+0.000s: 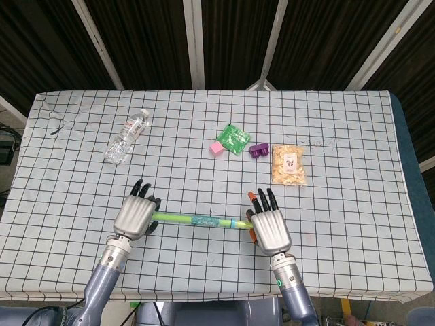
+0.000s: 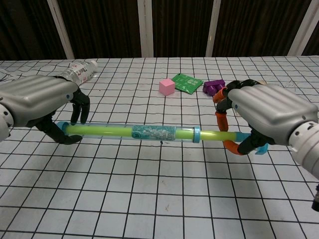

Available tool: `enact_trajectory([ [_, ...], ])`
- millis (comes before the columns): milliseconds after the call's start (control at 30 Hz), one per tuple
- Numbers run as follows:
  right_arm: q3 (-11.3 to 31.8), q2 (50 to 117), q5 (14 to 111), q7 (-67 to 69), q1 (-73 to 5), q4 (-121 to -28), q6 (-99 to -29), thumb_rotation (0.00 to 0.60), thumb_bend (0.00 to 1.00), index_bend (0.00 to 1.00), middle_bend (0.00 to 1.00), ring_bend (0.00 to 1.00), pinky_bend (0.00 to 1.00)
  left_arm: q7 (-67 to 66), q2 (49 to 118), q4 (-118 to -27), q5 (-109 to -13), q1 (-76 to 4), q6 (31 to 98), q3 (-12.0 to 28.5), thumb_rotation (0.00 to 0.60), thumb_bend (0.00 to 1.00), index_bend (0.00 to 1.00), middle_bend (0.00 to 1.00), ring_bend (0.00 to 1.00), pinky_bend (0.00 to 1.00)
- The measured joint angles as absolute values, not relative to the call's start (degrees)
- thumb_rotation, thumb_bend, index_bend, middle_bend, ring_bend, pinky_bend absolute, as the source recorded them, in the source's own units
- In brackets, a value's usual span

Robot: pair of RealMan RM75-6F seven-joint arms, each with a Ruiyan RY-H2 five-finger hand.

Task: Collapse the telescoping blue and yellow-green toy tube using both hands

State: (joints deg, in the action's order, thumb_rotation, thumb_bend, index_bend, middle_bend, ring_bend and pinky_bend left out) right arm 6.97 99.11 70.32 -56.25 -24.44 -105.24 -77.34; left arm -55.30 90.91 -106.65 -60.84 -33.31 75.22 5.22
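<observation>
The toy tube (image 2: 144, 133) is held level just above the checked table, a clear blue outer sleeve with a yellow-green inner tube almost wholly inside it; the head view shows the tube (image 1: 200, 221) too. My left hand (image 2: 42, 102) grips the sleeve's left end, fingers curled over it. My right hand (image 2: 264, 117) grips the short yellow-green stub at the right end, its orange fingertips (image 2: 220, 120) wrapped around it. In the head view the left hand (image 1: 136, 217) and right hand (image 1: 270, 227) sit well apart near the table's front.
A plastic water bottle (image 1: 126, 136) lies at the back left. Behind the tube stand a pink cube (image 1: 217, 148), a green packet (image 1: 234, 138), a purple block (image 1: 259, 150) and a snack bag (image 1: 289, 165). The table's front edge (image 1: 204, 297) is near my forearms.
</observation>
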Motion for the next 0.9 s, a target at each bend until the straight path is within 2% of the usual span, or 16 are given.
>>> enact_trajectory([
  [467, 6.3, 99.2, 70.2, -55.7, -24.7, -105.1, -77.6, 0.600, 0.44, 0.66, 0.20, 0.00, 0.00, -56.1, 92.3, -106.4, -60.1, -33.9, 75.6, 5.3, 0.600, 0.48, 0.52, 0.56, 0.15, 0.10],
  [533, 6.2, 99.3, 70.2, -55.7, -24.8, -105.1, -77.6, 0.600, 0.44, 0.64, 0.20, 0.00, 0.00, -56.1, 92.5, -106.4, -60.1, -34.0, 75.7, 5.2, 0.600, 0.47, 0.50, 0.55, 0.15, 0.10],
  [600, 6.3, 99.3, 70.2, -55.7, -24.8, -105.1, -77.6, 0.600, 0.44, 0.53, 0.20, 0.00, 0.00, -56.2, 92.5, -106.4, -60.1, -34.0, 75.8, 5.1, 0.600, 0.42, 0.44, 0.49, 0.15, 0.10],
  [633, 6.3, 99.3, 70.1, -55.6, -24.9, -105.1, -77.6, 0.600, 0.44, 0.41, 0.19, 0.00, 0.00, -56.2, 92.4, -106.4, -60.2, -34.0, 75.8, 5.0, 0.600, 0.38, 0.39, 0.44, 0.15, 0.09],
  [733, 6.4, 99.0, 69.9, -55.4, -25.0, -105.0, -77.5, 0.600, 0.44, 0.15, 0.12, 0.00, 0.00, -55.9, 92.0, -106.5, -60.2, -33.9, 75.8, 4.9, 0.600, 0.28, 0.28, 0.30, 0.13, 0.08],
  [833, 6.2, 98.7, 70.1, -54.9, -25.0, -105.0, -77.5, 0.600, 0.44, 0.01, 0.04, 0.00, 0.00, -55.1, 91.7, -106.4, -60.5, -33.8, 75.9, 4.8, 0.600, 0.25, 0.24, 0.23, 0.10, 0.07],
  [900, 6.1, 98.6, 70.4, -54.9, -25.1, -105.2, -77.6, 0.600, 0.44, 0.00, 0.02, 0.00, 0.00, -54.5, 91.4, -106.3, -60.8, -33.8, 75.8, 4.8, 0.600, 0.24, 0.24, 0.22, 0.10, 0.07],
])
